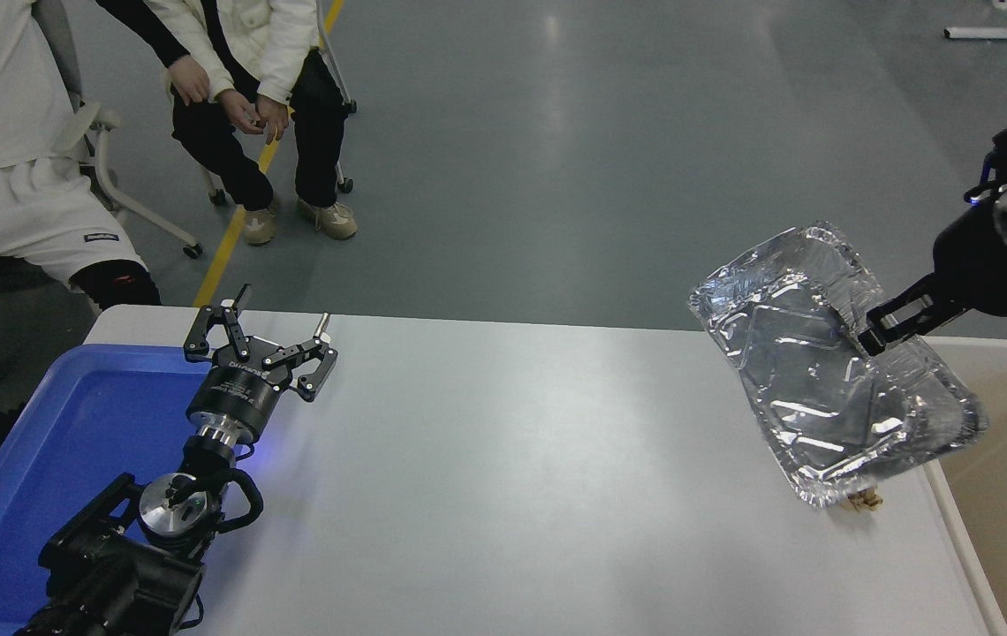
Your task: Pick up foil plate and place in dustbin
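Note:
My right gripper [876,329] is shut on the right rim of the foil plate [808,371], a crumpled shiny silver tray. It holds the plate tilted in the air above the table's right end. The dustbin [963,548], beige with an off-white rim, stands just beyond the table's right edge; only its left part shows. The plate's right end overlaps the bin's rim in the picture. My left gripper [269,340] is open and parked at the lower left, over the edge of the blue tray.
A blue plastic tray [44,468] lies at the table's left end. A small brown paper ball [864,502] lies on the table under the lifted plate. Two people sit beyond the table's far left corner.

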`<state>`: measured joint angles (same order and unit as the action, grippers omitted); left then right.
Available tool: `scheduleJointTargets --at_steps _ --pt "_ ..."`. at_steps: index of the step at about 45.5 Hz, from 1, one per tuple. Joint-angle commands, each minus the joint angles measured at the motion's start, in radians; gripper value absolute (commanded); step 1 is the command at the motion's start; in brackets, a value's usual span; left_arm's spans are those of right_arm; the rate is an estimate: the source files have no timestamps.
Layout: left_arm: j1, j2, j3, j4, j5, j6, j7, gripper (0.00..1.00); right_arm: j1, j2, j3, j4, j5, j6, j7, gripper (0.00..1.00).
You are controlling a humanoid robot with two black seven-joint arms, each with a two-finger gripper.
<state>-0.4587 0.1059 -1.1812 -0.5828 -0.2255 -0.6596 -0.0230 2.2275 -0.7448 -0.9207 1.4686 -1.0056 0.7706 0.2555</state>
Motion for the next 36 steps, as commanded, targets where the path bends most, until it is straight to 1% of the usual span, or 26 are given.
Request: scheduleJointTargets --at_steps 1,8,14,17,22,33,36 --pt "0.000 0.000 0.000 0.000 0.000 0.000 0.000 0.99 0.058 0.008 -0.007 0.021 0.042 0.015 0.001 0.00" --pt "0.000 0.000 0.000 0.000 0.000 0.000 0.000 0.99 0.047 -0.001 -0.024 0.003 0.045 0.015 0.001 0.00" --pt "0.000 0.000 0.000 0.000 0.000 0.000 0.000 0.99 0.009 -0.010 -0.023 -0.062 0.048 0.015 0.001 0.00" --pt "0.000 0.000 0.000 0.000 0.000 0.000 0.000 0.99 -0.035 -0.034 -0.020 -0.117 0.048 0.015 0.001 0.00" --pt "0.000 0.000 0.000 0.000 0.000 0.000 0.000 0.99 -0.138 -0.083 -0.015 -0.258 0.067 0.015 0.001 0.00" --pt "0.000 0.000 0.000 0.000 0.000 0.000 0.000 0.99 -0.416 -0.203 0.005 -0.651 0.194 0.015 0.002 0.00" --pt "0.000 0.000 0.000 0.000 0.000 0.000 0.000 0.99 -0.512 -0.223 0.031 -0.772 0.251 0.015 0.002 0.00"
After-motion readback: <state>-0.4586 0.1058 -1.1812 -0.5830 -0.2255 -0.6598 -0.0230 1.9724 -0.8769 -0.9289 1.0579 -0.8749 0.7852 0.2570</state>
